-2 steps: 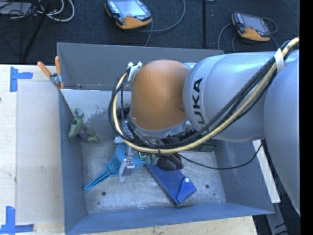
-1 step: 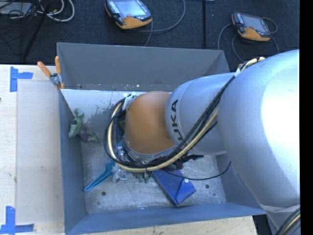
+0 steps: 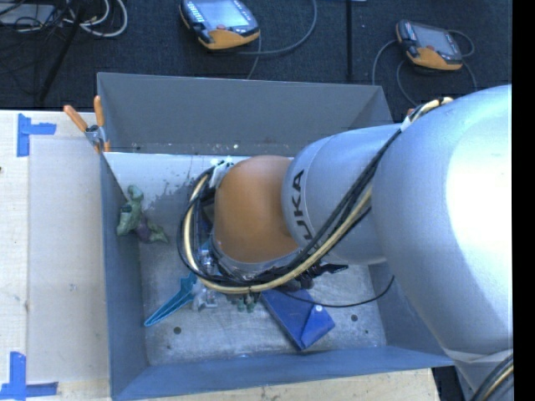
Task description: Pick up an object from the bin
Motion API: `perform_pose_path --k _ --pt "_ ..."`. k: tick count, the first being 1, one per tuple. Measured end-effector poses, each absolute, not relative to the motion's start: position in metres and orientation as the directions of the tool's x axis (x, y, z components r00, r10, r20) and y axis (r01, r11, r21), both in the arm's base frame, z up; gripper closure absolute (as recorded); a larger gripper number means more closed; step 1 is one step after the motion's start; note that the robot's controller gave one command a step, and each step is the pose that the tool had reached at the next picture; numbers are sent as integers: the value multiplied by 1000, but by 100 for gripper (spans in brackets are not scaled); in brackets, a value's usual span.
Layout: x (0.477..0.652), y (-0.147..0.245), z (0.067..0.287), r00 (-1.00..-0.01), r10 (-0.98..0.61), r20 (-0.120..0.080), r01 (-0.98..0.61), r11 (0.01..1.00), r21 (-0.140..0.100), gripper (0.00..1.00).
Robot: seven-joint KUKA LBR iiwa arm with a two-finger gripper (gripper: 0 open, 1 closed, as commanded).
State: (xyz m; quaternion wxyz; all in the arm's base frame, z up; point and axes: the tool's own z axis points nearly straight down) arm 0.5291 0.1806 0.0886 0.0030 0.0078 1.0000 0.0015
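My tool [image 3: 219, 299], whose state I could not tell, sat by the teal plastic strip [image 3: 171, 302] at the bin's [image 3: 242, 111] 8 o'clock; I judged the strip light, stiff and slick, best gripped mid-length.

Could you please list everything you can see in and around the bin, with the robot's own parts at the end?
bin: 1, grey metal, middle of the view
toy figure: 1, green, on the bin floor by the left wall
flat pointed piece: 1, light blue, front left of the floor, beside the wrist
block: 1, dark blue, front middle of the floor, partly under the arm
handheld controllers: 2, grey and orange, on the dark floor beyond the bin
arm: 1, silver-grey, reaching in from the right
orange cover: 1, on the wrist, above the bin's middle
cables: several, black and yellowish, looped round the wrist
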Motion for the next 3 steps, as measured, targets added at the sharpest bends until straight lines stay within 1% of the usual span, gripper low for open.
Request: perform_pose_path --k 1,2,3 --pt "529 181 89 -1000 16 -6 16 1000 3 100" --pt "552 193 179 -962 274 1 274 962 0 100" --pt "592 158 206 -967 -255 3 -255 967 0 100"
